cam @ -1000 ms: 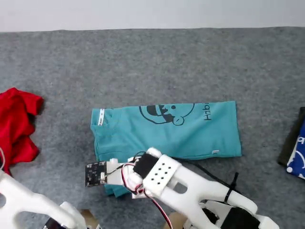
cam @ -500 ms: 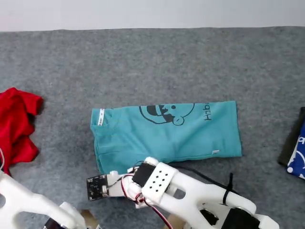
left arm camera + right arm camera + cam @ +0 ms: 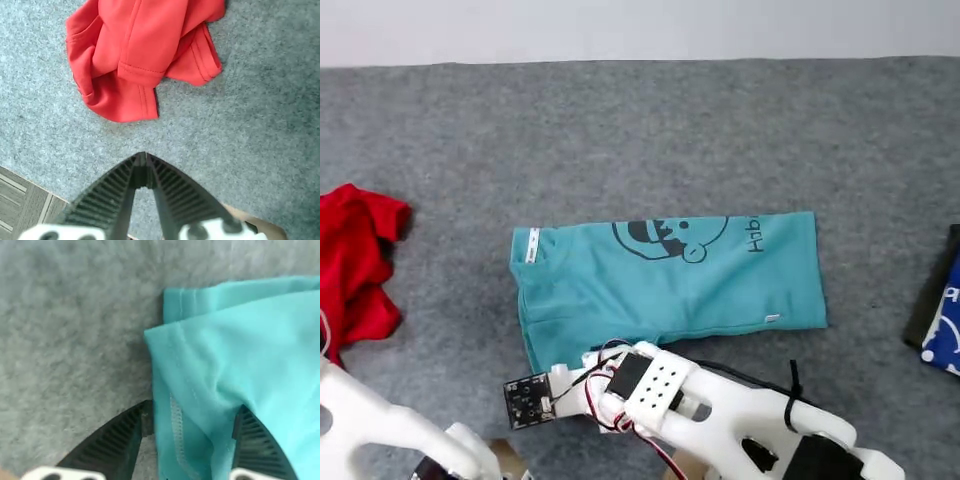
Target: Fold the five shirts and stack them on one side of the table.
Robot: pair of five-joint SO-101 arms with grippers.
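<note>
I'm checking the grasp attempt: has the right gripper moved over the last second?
Yes. In the high view the right gripper and its arm have lowered to the near edge of the teal shirt, which lies where it was.

High view steep over grey table [image 3: 650, 130], wrist views close, downward, right sharing teal shirt [image 3: 660, 280]

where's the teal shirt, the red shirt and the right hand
teal shirt [image 3: 670, 275]: high view, middle of its folded body
red shirt [image 3: 140, 55]: left wrist view, centre of the crumpled heap
right hand [image 3: 194, 417]: right wrist view, midway between its open fingertips, with teal cloth there
</note>
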